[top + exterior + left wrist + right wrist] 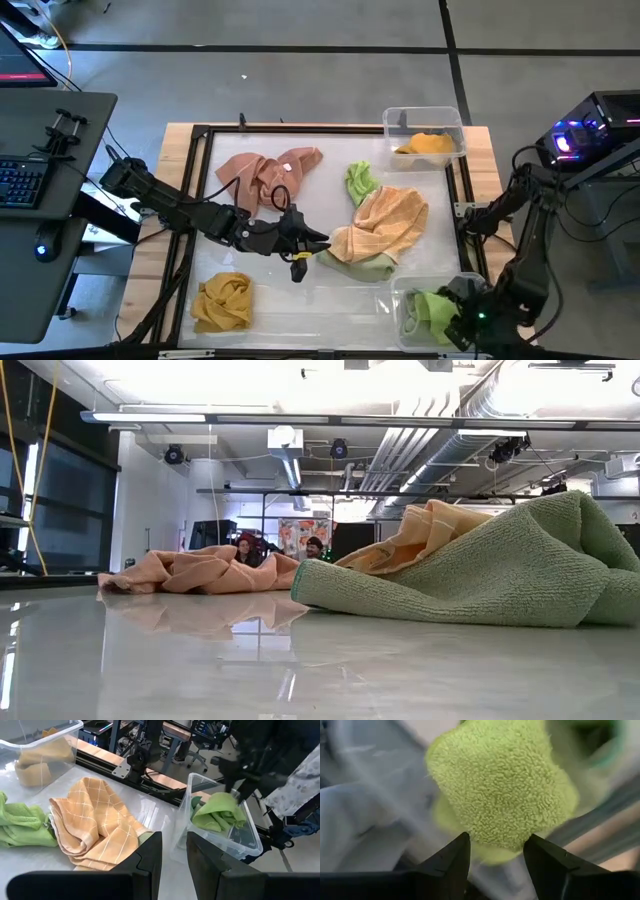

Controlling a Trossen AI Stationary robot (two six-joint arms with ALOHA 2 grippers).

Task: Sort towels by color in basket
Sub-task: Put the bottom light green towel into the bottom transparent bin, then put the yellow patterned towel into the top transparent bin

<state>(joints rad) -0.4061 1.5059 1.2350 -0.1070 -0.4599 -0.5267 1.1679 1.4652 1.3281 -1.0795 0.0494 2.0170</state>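
While my right end effector (495, 851) hangs apart over the green towel (502, 785) in the bin (400, 300), I should lift straight clear; my left end effector (173, 851), apart, waits mid-worktop.

The table (300, 300) has bare surface along its near edge between the yellow towel (222, 302) and the near bin (400, 300). The table's middle is crowded: a pink towel (265, 175), an orange checked towel (385, 228) over green cloth, and the left hand (312, 243) between them. The right hand (462, 322) blocks the near bin's opening.
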